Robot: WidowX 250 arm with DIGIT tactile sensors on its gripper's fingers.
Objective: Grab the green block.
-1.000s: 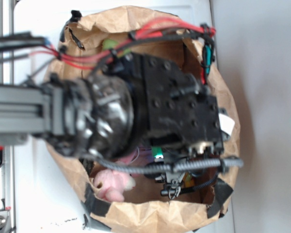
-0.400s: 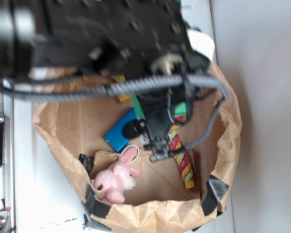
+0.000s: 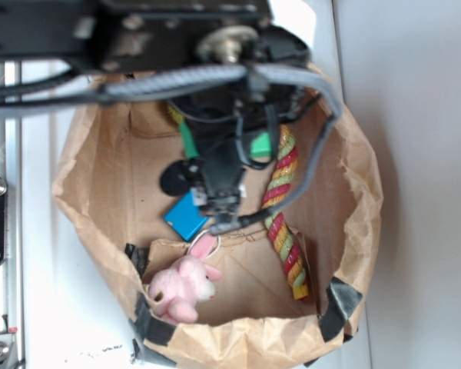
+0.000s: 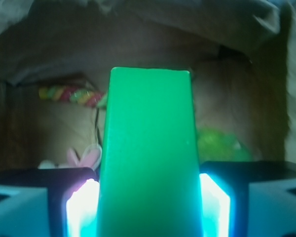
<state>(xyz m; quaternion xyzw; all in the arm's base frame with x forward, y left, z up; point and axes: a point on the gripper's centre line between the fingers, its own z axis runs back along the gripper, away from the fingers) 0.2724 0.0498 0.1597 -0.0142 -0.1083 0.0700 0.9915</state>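
The green block (image 4: 148,148) fills the middle of the wrist view, standing upright between my two lit fingers (image 4: 81,207). My gripper (image 4: 148,207) is shut on it, with a pad pressed against each side. From outside, the arm reaches down into a brown paper bag (image 3: 353,192). There my gripper (image 3: 224,154) is mostly hidden under its own black body and cables. Only the green block's edges (image 3: 261,144) show on both sides of that body.
On the bag floor lie a blue block (image 3: 189,217), a pink plush bunny (image 3: 183,283) and a striped rope toy (image 3: 284,215). A fuzzy lime-green plush (image 4: 219,145) sits by the bag wall. The bag walls close in all round.
The arm has shifted toward the top of the exterior view, uncovering the bag floor, bunny and rope. The green block has travelled with the gripper, away from the blue block.
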